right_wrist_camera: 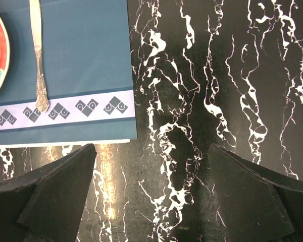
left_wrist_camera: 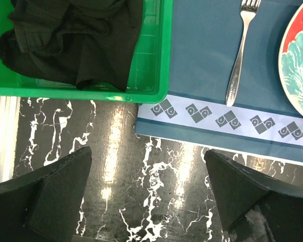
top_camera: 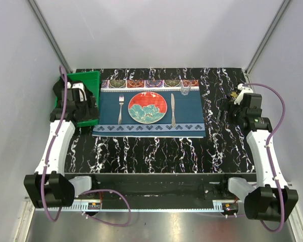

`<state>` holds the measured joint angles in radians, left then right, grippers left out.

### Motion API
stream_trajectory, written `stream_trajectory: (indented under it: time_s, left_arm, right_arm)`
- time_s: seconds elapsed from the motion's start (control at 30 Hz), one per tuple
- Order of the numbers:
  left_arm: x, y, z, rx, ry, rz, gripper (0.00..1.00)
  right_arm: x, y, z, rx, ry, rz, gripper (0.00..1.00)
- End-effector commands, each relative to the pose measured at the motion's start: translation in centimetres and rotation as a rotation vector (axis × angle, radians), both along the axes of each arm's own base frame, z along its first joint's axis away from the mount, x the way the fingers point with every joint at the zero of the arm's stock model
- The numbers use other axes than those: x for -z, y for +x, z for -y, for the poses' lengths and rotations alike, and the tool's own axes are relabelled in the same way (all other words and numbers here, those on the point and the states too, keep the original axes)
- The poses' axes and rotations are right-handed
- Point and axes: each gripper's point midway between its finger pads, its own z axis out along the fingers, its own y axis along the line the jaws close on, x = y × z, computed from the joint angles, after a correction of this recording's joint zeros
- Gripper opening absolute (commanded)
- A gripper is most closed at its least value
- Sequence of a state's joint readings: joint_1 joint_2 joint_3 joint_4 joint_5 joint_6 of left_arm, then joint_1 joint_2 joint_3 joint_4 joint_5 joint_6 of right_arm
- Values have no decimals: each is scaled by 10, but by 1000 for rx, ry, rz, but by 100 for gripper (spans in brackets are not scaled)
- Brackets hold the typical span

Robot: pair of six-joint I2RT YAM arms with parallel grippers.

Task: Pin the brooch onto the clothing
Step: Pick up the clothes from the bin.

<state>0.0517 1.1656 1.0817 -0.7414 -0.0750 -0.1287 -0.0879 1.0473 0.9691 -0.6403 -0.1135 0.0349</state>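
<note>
The clothing [left_wrist_camera: 76, 40] is a black garment lying crumpled in a green bin [left_wrist_camera: 151, 60] at the table's back left. In the top view my left arm hides most of it. My left gripper [left_wrist_camera: 147, 151] is open over bare marble just in front of the bin's near wall, with nothing between its fingers; the top view shows this left gripper [top_camera: 85, 112] too. My right gripper [right_wrist_camera: 151, 147] is open above the marble, right of the placemat's near corner; it is the right gripper [top_camera: 226, 112] in the top view. A tiny golden speck, possibly the brooch [top_camera: 233, 94], sits beside the right wrist.
A blue patterned placemat [top_camera: 189, 108] lies at the middle back. It carries a red and teal plate [top_camera: 147, 108], a fork [top_camera: 120, 108], a knife [top_camera: 173, 108] and a small glass [top_camera: 185, 89]. The black marble table [top_camera: 151, 156] stretches toward the arm bases.
</note>
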Motion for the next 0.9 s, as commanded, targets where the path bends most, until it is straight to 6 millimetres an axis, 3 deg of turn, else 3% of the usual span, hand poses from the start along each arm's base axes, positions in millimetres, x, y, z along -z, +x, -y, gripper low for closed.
stream_trajectory:
  time_s: [0.0, 0.03, 0.07, 0.13, 0.17, 0.23, 0.27, 0.3, 0.37, 0.4, 0.47, 0.5, 0.53, 0.57, 0.7, 0.87]
  left_arm:
    - [-21, 23, -3, 79, 53, 27, 99]
    - [-23, 25, -9, 74, 68, 5, 99]
    - [-41, 37, -14, 72, 72, 36, 99]
    - [-38, 51, -31, 83, 47, 0, 99]
    - [-56, 64, -41, 76, 56, 40, 99]
    - [-51, 84, -60, 64, 79, 12, 99]
    - [-65, 96, -69, 52, 98, 43, 99]
    - [-52, 108, -76, 57, 105, 7, 99]
    - [-57, 124, -96, 27, 123, 19, 99]
    - [-38, 135, -104, 21, 115, -21, 99]
    - [-36, 147, -122, -5, 116, -27, 99]
    - [-15, 154, -128, -8, 97, -74, 99]
    - [-6, 154, -132, -17, 85, -101, 99]
    - [-4, 159, -132, -9, 75, -103, 99]
    - [36, 165, -140, -21, 56, -178, 99]
    - [58, 183, -152, -14, 62, -196, 96]
  right_arm:
    - [-29, 18, 8, 23, -24, 63, 100]
    - [-30, 18, 2, -11, -12, 63, 100]
    - [-31, 18, -2, -32, -1, 65, 100]
    - [-33, 17, -12, -107, 12, 75, 100]
    - [-32, 15, -20, -141, 38, 73, 100]
    - [-31, 15, -21, -144, 51, 67, 100]
    - [-29, 14, -21, -144, 50, 60, 100]
    - [-23, 13, -21, -145, 50, 42, 100]
    - [-19, 10, -23, -158, 52, 26, 100]
    - [-16, 9, -23, -161, 54, 16, 100]
    - [-13, 5, -26, -177, 61, 4, 100]
    - [-11, 4, -26, -178, 61, -1, 100]
    - [-9, 3, -26, -180, 60, -7, 100]
    - [-7, 2, -25, -180, 59, -14, 100]
    - [0, 0, -24, -171, 55, -34, 100]
    - [-3, 1, -23, -168, 56, -31, 100]
